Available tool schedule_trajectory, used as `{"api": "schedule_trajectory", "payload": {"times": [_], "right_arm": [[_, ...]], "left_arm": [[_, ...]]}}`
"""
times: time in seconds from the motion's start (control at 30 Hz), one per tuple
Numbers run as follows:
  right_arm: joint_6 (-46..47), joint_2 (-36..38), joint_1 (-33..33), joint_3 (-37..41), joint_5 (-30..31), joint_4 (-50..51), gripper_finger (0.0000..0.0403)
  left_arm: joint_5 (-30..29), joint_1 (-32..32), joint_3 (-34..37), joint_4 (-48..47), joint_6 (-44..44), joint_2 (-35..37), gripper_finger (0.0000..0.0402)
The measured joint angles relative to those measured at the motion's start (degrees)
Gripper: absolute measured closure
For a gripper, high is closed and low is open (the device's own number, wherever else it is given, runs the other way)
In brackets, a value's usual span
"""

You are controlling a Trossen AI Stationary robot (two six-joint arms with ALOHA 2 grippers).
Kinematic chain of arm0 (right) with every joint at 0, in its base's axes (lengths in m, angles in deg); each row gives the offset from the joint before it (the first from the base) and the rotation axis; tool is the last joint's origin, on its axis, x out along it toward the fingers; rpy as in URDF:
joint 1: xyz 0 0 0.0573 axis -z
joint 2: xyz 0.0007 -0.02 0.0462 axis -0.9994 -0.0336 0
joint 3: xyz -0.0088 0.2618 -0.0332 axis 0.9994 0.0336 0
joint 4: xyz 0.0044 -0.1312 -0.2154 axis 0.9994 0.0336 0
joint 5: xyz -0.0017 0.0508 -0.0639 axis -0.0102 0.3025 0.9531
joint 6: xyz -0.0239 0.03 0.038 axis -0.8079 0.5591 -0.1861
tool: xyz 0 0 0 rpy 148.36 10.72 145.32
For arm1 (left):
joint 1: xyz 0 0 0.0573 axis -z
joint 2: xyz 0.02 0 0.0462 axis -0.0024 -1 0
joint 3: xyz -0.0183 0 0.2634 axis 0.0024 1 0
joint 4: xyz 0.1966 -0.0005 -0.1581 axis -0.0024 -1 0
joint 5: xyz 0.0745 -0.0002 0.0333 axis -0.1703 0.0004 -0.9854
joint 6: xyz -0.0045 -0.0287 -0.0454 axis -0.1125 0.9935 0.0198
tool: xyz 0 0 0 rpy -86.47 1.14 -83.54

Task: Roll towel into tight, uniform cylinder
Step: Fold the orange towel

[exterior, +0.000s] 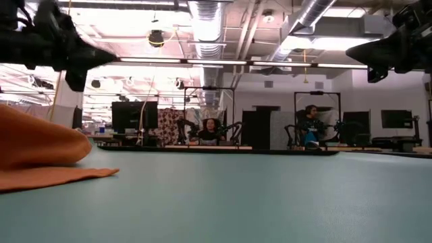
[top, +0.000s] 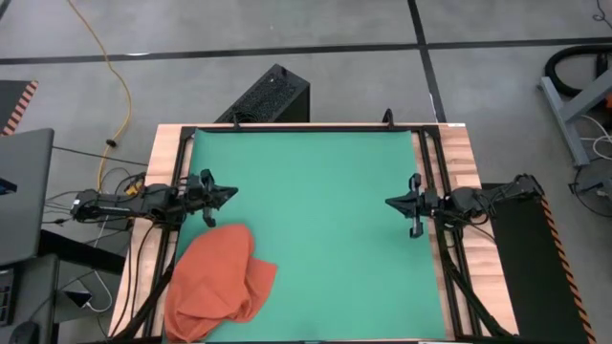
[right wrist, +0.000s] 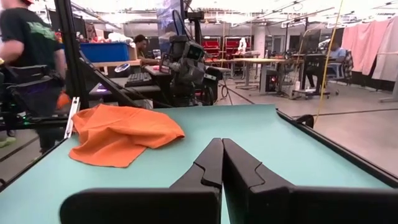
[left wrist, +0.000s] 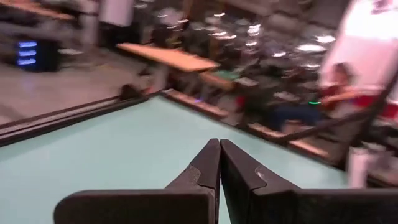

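The orange-red towel lies crumpled in a heap on the green mat, at the mat's near left corner; it also shows in the low view and the right wrist view. My left gripper hovers shut above the mat's left edge, just beyond the towel, touching nothing. My right gripper hovers shut above the mat's right edge. Both point toward the mat's middle. The shut fingers show in each wrist view.
A wooden table carries the mat, with black rails along both sides. A black box stands on the floor beyond the far edge. People sit at benches in the room behind.
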Motion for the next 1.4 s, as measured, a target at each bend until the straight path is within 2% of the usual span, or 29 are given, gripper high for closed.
{"api": "schedule_trajectory", "payload": {"times": [0.1, 0.2, 0.3, 0.47, 0.6, 0.87, 1.03, 1.23, 1.4], "right_arm": [[0.02, 0.00, 0.00, 0.02, 0.00, 0.04, 0.0378], [0.03, 0.00, 0.00, 0.01, 0.02, 0.13, 0.0367], [1.10, -0.10, 0.05, 0.00, 0.02, 0.17, 0.0348], [2.03, -0.24, 0.26, 0.00, 0.00, 0.28, 0.0323], [2.01, -0.26, 0.26, 0.00, 0.00, 0.29, 0.0311], [1.54, -0.26, 0.26, 0.01, 0.02, 0.42, 0.0308], [1.50, -0.24, 0.26, 0.00, 0.00, 0.57, 0.0308], [1.37, -0.26, 0.22, 0.01, -0.13, 1.06, 0.0307], [1.37, -0.26, 0.22, 0.02, -0.36, 1.14, 0.0307]], "left_arm": [[6.69, 0.30, -1.48, 1.50, -0.75, -1.36, 0.0395], [9.78, 1.40, -3.26, 8.78, -0.67, -3.93, 0.0383], [13.66, 3.39, -5.81, 11.58, -2.92, -8.64, 0.0365], [14.80, 7.75, -12.06, 11.25, -9.81, -20.28, 0.0331], [14.69, 10.72, -17.40, 10.42, -12.54, -33.87, 0.0309], [14.75, 14.21, -33.57, -2.80, -13.68, -63.15, 0.0297], [15.23, 14.64, -42.98, -12.57, -16.22, -77.51, 0.0298], [21.56, 15.58, -46.25, -14.27, -18.54, -87.31, 0.0298], [19.99, 16.44, -46.29, -17.62, -17.78, -91.49, 0.0298]]}}
